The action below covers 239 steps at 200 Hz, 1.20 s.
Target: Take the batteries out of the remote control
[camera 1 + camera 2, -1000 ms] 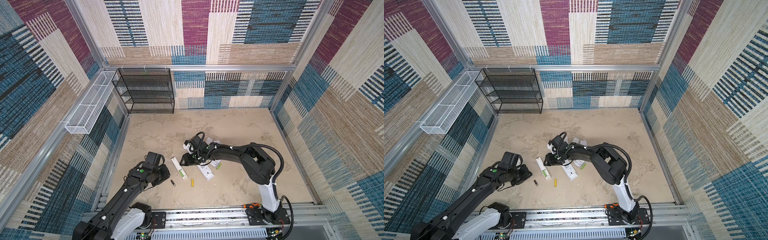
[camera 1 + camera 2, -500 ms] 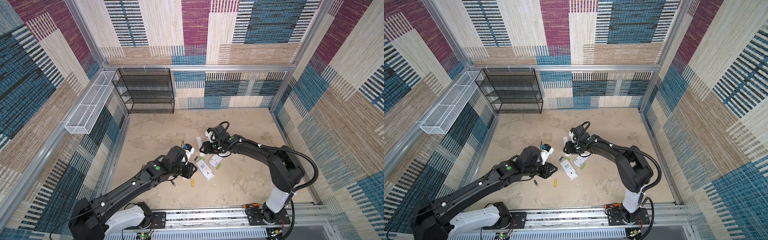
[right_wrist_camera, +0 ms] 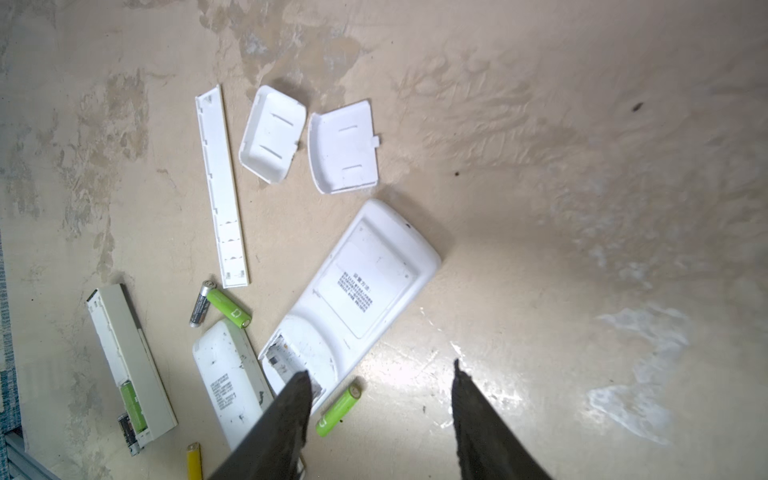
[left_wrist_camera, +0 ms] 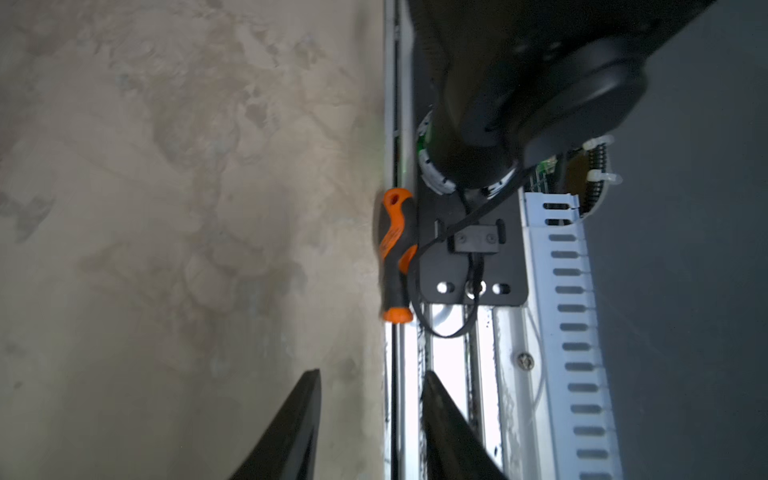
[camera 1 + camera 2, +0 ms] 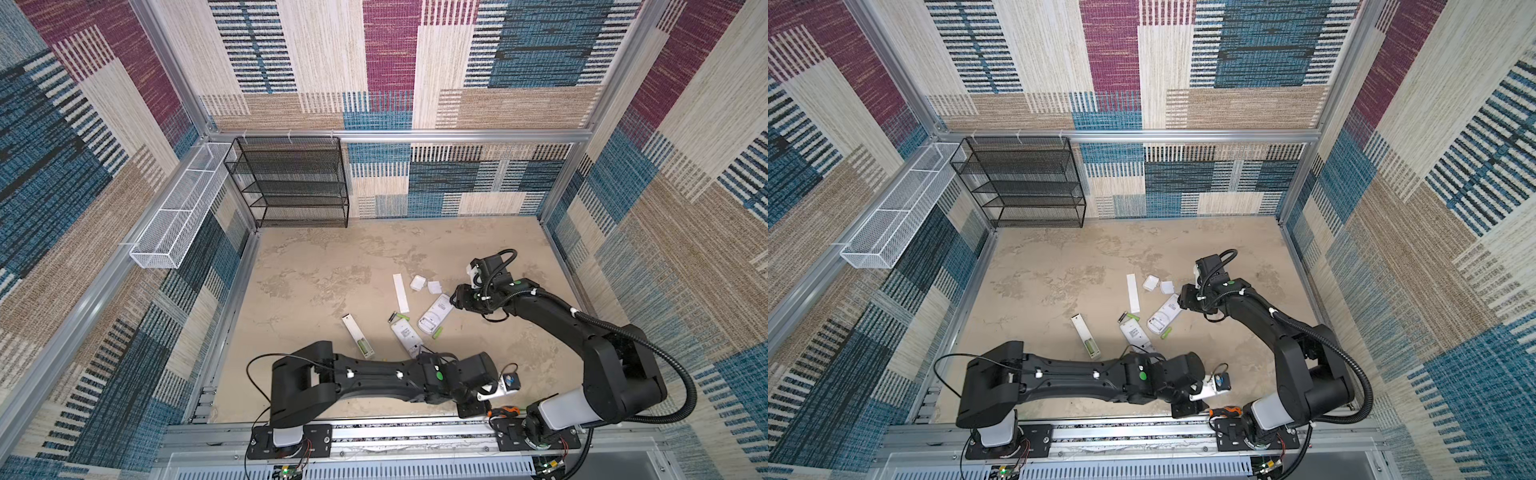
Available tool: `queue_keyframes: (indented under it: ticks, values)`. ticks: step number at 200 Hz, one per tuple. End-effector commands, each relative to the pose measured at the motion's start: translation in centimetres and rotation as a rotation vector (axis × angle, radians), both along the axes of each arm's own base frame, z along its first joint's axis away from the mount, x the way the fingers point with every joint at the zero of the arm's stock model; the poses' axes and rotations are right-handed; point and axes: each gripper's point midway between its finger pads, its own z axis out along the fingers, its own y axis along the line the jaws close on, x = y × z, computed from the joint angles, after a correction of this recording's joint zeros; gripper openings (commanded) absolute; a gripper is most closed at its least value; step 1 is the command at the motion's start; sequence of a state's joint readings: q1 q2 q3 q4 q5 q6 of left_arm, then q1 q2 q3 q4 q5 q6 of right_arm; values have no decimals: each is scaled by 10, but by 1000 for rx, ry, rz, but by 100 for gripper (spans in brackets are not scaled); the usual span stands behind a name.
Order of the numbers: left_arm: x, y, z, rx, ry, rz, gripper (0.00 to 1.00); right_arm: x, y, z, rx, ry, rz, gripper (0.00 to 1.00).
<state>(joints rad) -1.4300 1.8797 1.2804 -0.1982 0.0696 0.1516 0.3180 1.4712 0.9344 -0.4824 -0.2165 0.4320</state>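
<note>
Patchwork woven panels enclose a mottled beige tabletop (image 5: 332, 266) where batteries (image 3: 337, 410) lie scattered among opened remotes. One rests just beside the broad white remote (image 3: 365, 282). A second green battery (image 3: 228, 308) lies beside a black battery (image 3: 200, 304) near the long cover (image 3: 220, 187), and a third green battery (image 3: 134, 405) sits inside the slim remote (image 3: 124, 332). The right hand (image 3: 380, 370) hovers by the broad white remote, about half open and empty. The left hand (image 4: 372, 374), partly parted and holding nothing, hangs at the tabletop's front edge near an orange-handled screwdriver (image 4: 397, 253).
</note>
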Motion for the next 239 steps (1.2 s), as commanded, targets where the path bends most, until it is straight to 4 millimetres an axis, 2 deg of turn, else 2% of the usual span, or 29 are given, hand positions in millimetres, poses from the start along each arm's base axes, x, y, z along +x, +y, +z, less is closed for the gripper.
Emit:
queue_keyframes:
  ticks: [1,32,81,102,132,167,203,239]
  values:
    - [-6,-11,-16,35,-137,-110,46,2,-11,4,-25,-21,-8,57]
    - [-13,-7,-35,88,-156,-126,48,3,-17,8,-27,-31,-13,57]
    - [-17,5,-41,63,-188,-159,50,-6,-27,6,-39,-26,-18,57]
    - [-14,9,-50,73,-222,-173,52,-6,-29,7,-37,-29,-22,57]
    - [-8,0,-59,79,-267,-182,52,-2,-31,13,-40,-44,-31,57]
    - [-2,-20,-57,38,-303,-170,51,0,-34,20,-44,-64,-43,57]
    - [4,-27,-66,53,-316,-155,43,1,-36,22,-48,-71,-44,57]
    - [13,-23,-68,54,-304,-121,26,3,-36,22,-50,-74,-38,57]
